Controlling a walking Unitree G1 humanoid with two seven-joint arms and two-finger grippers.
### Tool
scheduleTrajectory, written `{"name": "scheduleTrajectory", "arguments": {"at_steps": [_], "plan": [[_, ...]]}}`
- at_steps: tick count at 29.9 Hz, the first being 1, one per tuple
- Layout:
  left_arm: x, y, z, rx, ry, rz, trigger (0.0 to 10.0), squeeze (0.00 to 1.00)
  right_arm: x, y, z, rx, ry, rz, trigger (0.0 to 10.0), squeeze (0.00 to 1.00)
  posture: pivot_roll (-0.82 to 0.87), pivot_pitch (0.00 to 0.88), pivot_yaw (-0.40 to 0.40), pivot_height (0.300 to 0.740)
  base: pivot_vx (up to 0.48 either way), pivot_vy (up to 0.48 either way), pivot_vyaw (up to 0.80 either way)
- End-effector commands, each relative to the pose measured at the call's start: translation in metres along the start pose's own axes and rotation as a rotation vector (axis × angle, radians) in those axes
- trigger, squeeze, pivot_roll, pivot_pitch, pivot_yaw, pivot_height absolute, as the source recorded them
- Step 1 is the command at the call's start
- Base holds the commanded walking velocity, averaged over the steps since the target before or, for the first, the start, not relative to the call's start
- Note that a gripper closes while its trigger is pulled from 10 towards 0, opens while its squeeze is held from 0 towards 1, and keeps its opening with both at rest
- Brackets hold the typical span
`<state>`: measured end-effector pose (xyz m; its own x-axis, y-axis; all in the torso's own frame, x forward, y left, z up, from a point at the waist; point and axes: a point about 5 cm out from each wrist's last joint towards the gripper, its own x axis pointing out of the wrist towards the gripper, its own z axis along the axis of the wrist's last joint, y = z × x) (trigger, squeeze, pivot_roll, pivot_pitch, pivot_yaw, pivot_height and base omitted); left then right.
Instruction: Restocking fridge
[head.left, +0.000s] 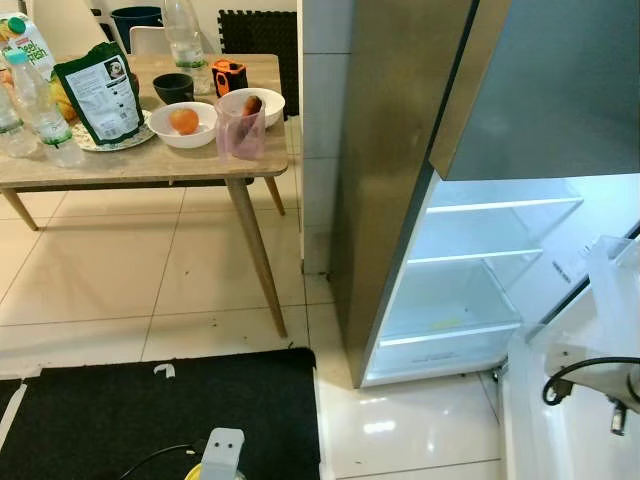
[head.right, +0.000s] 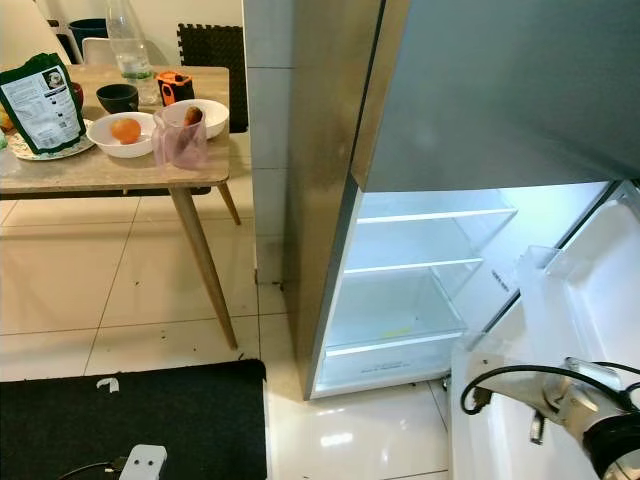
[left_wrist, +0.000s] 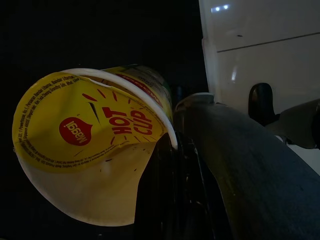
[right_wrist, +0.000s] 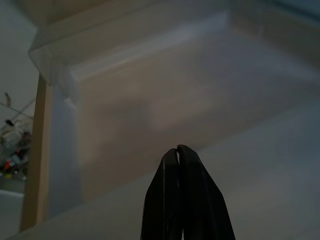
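Left gripper (left_wrist: 172, 165) pinched yellow-lidded noodle cup (left_wrist: 90, 135). Right gripper (right_wrist: 178, 149), fingers pressed together, faced open steel fridge's (head.right: 330, 140) white door shelf (right_wrist: 150, 85).

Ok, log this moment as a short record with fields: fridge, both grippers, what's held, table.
fridge: door open, shelves lit and bare
left gripper: shut on a yellow noodle cup
right gripper: fingers together, holding nothing, close to the inside of the fridge door
table: left of the fridge; white bowl with an orange, pink cup, green pouch, bottles
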<state>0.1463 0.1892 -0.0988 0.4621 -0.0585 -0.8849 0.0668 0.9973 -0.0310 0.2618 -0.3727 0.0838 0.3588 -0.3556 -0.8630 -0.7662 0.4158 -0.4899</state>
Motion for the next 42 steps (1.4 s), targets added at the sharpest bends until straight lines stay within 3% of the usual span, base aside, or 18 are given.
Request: {"name": "scheduleTrajectory", "arguments": {"at_steps": [1,9,11,12,14,17,19,20,21,22,23,24,26,27,28,29,34,42], "plan": [[-0.004,-0.007,-0.034,-0.008,0.128,-0.018,10.0,0.00,-0.003,-0.006,-0.017,0.027,0.053,-0.031,10.0,0.00,-0.09,0.117,-0.088,0.740,0.000,0.000,0.00],[-0.004,-0.008,-0.033,-0.010,0.126,-0.020,10.0,0.00,0.012,0.016,-0.011,0.067,0.026,0.011,10.0,0.00,-0.09,0.115,-0.085,0.740,0.000,0.000,0.00],[-0.004,-0.008,-0.033,-0.012,0.125,-0.020,10.0,0.00,0.024,0.036,0.002,0.121,-0.032,0.047,10.0,0.00,-0.08,0.115,-0.081,0.740,0.000,0.000,0.00],[-0.004,-0.008,-0.033,-0.012,0.125,-0.020,10.0,0.00,0.024,0.036,0.002,0.121,-0.032,0.047,10.0,0.00,-0.08,0.115,-0.081,0.740,0.000,0.000,0.00],[-0.004,-0.008,-0.032,-0.013,0.123,-0.018,10.0,0.00,0.035,0.061,0.020,0.217,-0.127,0.098,10.0,0.00,-0.08,0.113,-0.080,0.740,0.000,0.000,0.00],[-0.004,-0.008,-0.032,-0.013,0.123,-0.017,10.0,0.00,0.038,0.068,0.025,0.256,-0.156,0.116,10.0,0.00,-0.08,0.113,-0.080,0.740,0.000,0.000,0.00],[-0.004,-0.006,-0.032,-0.011,0.123,-0.011,10.0,0.00,0.047,0.094,0.040,0.343,-0.238,0.148,10.0,0.00,-0.07,0.111,-0.079,0.740,0.000,0.000,0.00],[-0.004,-0.006,-0.032,-0.011,0.123,-0.011,10.0,0.00,0.047,0.094,0.040,0.343,-0.238,0.148,10.0,0.00,-0.07,0.111,-0.079,0.740,0.000,0.000,0.00],[-0.004,-0.005,-0.032,-0.010,0.123,-0.008,10.0,0.00,0.051,0.107,0.045,0.421,-0.257,0.163,10.0,0.00,-0.07,0.110,-0.076,0.740,0.000,0.000,0.00],[-0.004,-0.005,-0.032,-0.010,0.123,-0.008,10.0,0.00,0.051,0.107,0.045,0.421,-0.257,0.163,10.0,0.00,-0.07,0.110,-0.076,0.740,0.000,0.000,0.00],[-0.004,-0.005,-0.032,-0.005,0.123,-0.005,10.0,0.00,0.055,0.129,0.051,0.521,-0.269,0.184,10.0,0.00,-0.07,0.110,-0.073,0.740,0.000,0.000,0.00],[-0.004,-0.005,-0.032,-0.005,0.123,-0.005,10.0,0.00,0.055,0.129,0.051,0.521,-0.269,0.184,10.0,0.00,-0.07,0.110,-0.073,0.740,0.000,0.000,0.00],[-0.004,-0.004,-0.032,0.004,0.121,0.000,10.0,0.00,0.060,0.154,0.056,0.593,-0.275,0.177,10.0,0.00,-0.07,0.111,-0.071,0.740,0.000,0.000,0.00],[-0.004,-0.004,-0.032,0.004,0.121,0.000,10.0,0.00,0.060,0.154,0.056,0.593,-0.275,0.177,10.0,0.00,-0.07,0.111,-0.071,0.740,0.000,0.000,0.00],[-0.004,-0.002,-0.030,0.038,0.114,0.011,10.0,0.00,0.063,0.186,0.055,0.621,-0.240,0.178,10.0,0.00,-0.07,0.111,-0.065,0.740,0.000,0.000,0.00],[-0.004,-0.002,-0.030,0.053,0.111,0.016,10.0,0.00,0.063,0.197,0.055,0.643,-0.224,0.180,10.0,0.00,-0.07,0.111,-0.065,0.740,0.000,0.000,0.00],[-0.004,0.001,-0.027,0.082,0.101,0.036,10.0,0.00,0.063,0.227,0.048,0.727,-0.153,0.194,10.0,0.00,-0.05,0.110,-0.062,0.740,0.000,0.000,0.00],[-0.004,0.007,-0.024,0.131,0.090,0.060,10.0,0.00,0.061,0.248,0.057,0.793,-0.130,0.193,10.0,0.00,-0.04,0.090,-0.055,0.740,0.000,0.000,0.00]]}}
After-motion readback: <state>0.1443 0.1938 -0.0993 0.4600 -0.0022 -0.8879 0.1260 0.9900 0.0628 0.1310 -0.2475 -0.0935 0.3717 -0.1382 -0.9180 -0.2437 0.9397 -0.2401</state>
